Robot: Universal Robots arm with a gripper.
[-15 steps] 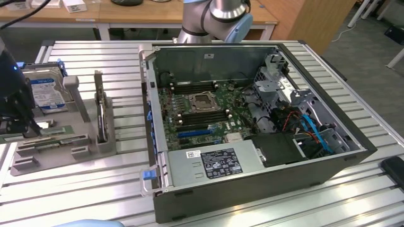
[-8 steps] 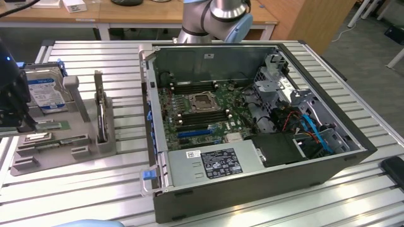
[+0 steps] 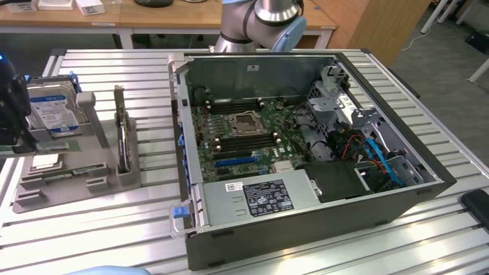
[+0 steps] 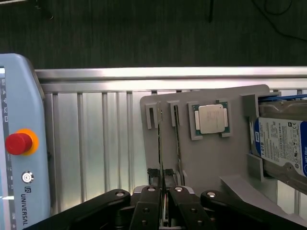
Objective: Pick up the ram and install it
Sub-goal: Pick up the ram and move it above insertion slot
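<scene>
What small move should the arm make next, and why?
Probably lift straight up, slowly. The hand looks closed on the ram, which is already up clear of the grey holder, with a second stick still below it. A straight lift should keep it well clear of the neighbour.

High exterior view angles down over an open black computer case (image 3: 306,226); wrist view, seemingly facing straight down past the black gripper (image 4: 164,191), sits close above the grey plastic parts tray (image 3: 73,192) (image 4: 211,163) both share.
</scene>
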